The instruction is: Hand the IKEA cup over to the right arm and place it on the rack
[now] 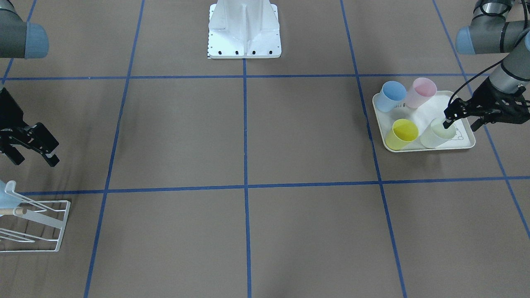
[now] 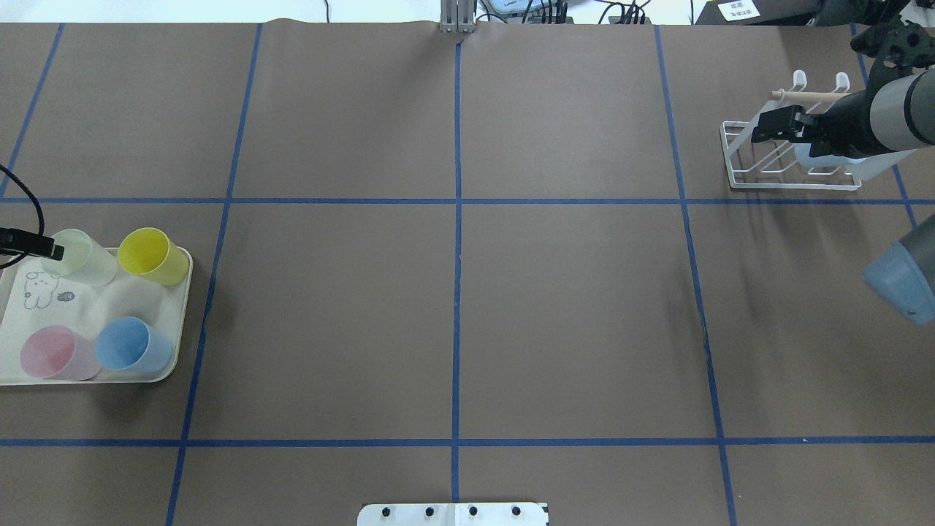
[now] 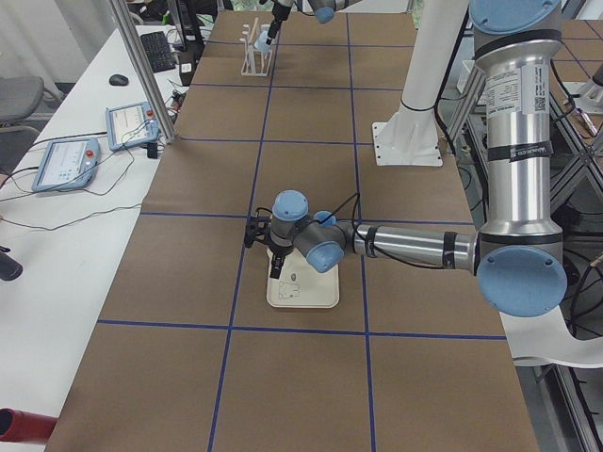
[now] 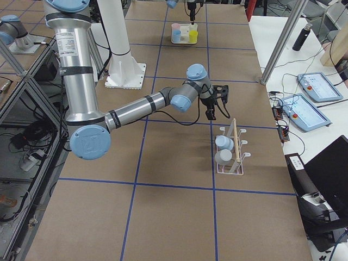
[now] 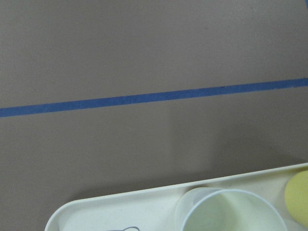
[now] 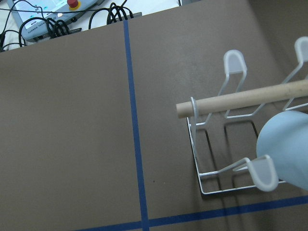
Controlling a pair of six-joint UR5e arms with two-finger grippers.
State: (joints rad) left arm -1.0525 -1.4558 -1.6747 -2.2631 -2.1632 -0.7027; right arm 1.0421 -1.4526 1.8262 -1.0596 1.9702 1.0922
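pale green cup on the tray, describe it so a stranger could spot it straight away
In the overhead view, find the cream rabbit-print tray at the table's left edge. Four cups sit on it; the pale green cup is in the far-left corner, beside the yellow cup. Only it is washed-out, almost white.

Robotics lab, blue-taped grid table, teach pendants, cables

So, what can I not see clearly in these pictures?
- Left gripper's open fingers at the pale green plastic cup: too small in front view, cut by the overhead's left edge.
- Light blue cup on the white wire rack: cut by right wrist view's edge; the right arm covers it overhead.
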